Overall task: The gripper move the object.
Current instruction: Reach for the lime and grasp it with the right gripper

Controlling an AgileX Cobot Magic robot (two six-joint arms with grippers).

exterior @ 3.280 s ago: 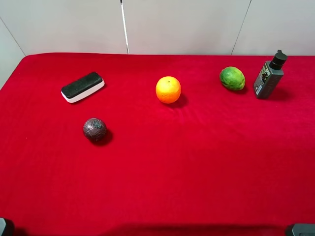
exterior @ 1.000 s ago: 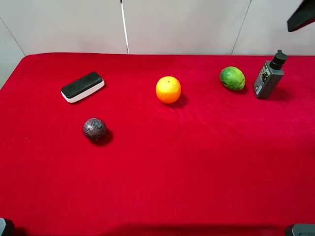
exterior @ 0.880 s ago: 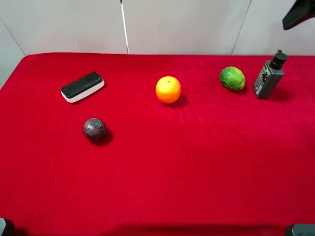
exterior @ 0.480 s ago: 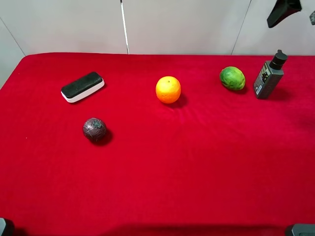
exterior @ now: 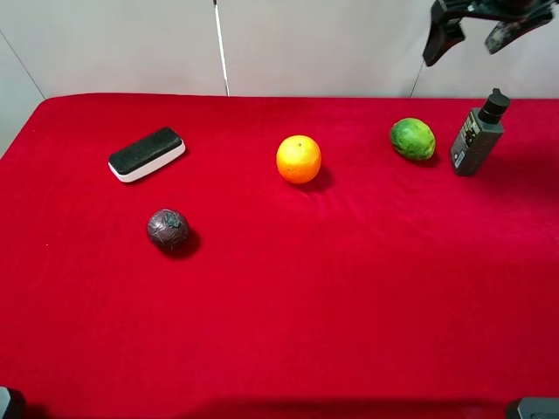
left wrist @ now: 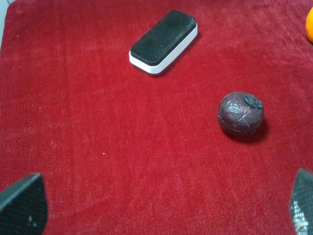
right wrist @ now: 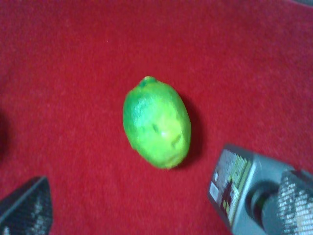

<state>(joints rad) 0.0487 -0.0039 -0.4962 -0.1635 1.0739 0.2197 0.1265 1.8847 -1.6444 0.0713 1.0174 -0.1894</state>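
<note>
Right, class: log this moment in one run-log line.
right end effector: open, above lime | lime: on cloth, ungrasped | left end effector: open

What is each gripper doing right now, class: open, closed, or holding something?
Left gripper: open, holding nothing.
Right gripper: open, holding nothing, up above the green fruit.

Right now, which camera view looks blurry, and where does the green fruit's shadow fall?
Right wrist view: the softest; the green fruit has fuzzy edges and a dark shadow on its side toward the grey bottle. Left wrist view: sharp; the dark ball shows clear skin texture. Exterior high view: sharp, evenly lit, no glare, small soft shadows beside the items.
</note>
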